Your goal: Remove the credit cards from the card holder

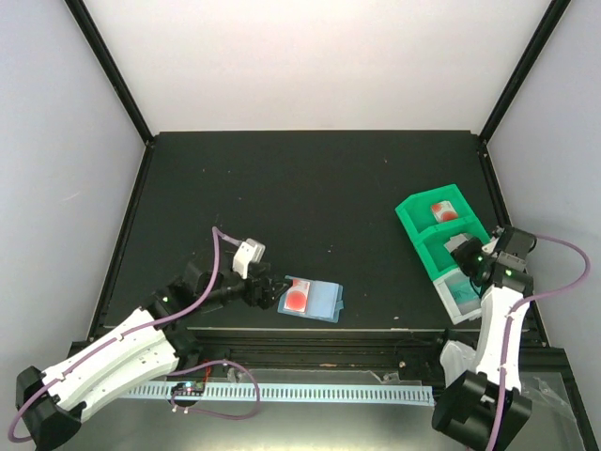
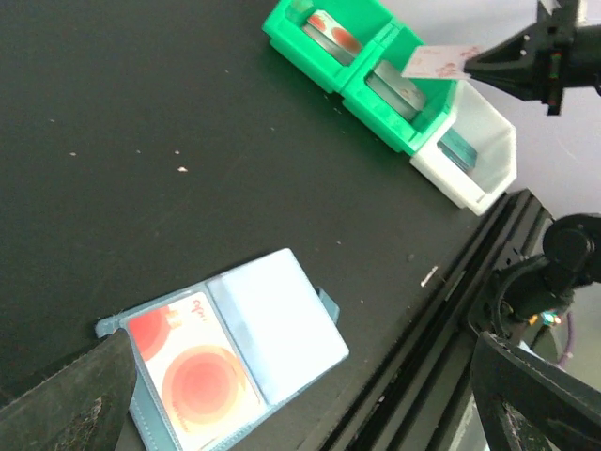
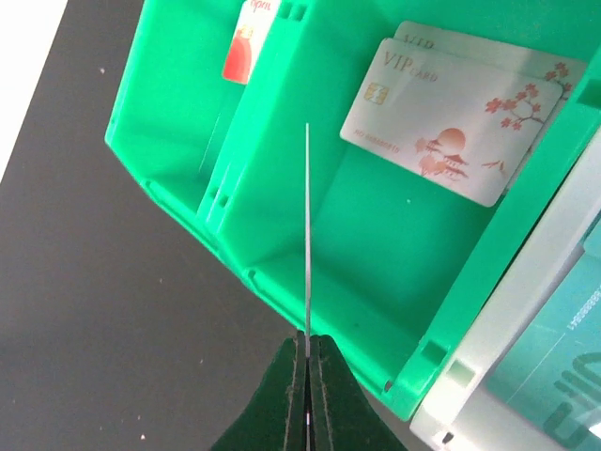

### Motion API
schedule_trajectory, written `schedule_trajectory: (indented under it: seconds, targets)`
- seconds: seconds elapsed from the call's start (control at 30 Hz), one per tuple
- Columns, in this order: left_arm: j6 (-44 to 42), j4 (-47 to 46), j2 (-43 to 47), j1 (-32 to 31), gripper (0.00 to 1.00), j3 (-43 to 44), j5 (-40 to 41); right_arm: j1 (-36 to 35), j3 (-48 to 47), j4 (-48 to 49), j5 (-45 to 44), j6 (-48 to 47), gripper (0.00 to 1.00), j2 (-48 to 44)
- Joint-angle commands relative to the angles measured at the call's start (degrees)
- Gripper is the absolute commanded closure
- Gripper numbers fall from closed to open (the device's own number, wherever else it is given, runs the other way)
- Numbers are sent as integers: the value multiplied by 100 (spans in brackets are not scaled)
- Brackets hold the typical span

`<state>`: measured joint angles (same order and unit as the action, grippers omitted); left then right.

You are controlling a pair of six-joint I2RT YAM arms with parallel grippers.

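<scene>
Right pincer point(image 3: 307, 342) tight on thin flat card point(image 3: 307, 225)

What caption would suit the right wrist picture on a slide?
Right claw pinches a card edge-on over a green tray compartment holding VIP cards.

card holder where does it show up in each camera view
top external: card holder lies open, low centre of the table.
left wrist: bottom left, open.
right wrist: not in it.
shared landmark: green tray, upper right in left wrist, filling right wrist.
</scene>
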<state>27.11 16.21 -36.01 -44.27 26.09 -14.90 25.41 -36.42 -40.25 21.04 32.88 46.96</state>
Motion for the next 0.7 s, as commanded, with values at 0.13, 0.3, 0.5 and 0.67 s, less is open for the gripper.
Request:
schedule_trajectory:
  seconds: [0.13,0.3,0.5,0.67]
  targets:
    - [-203,-87,-46,49,1,83,-617,690,-286,540,499,-299,99,691]
    - [-275,16,22,50,1,186,-645,1088,-385,614,781,-545,99,993]
    - [-282,0,15,67,1,197,-650,1383,-440,670,1094,-759,99,1369]
    - [-298,-43,-41,77,1,207,-659,1408,-356,1012,1425,-707,99,1566]
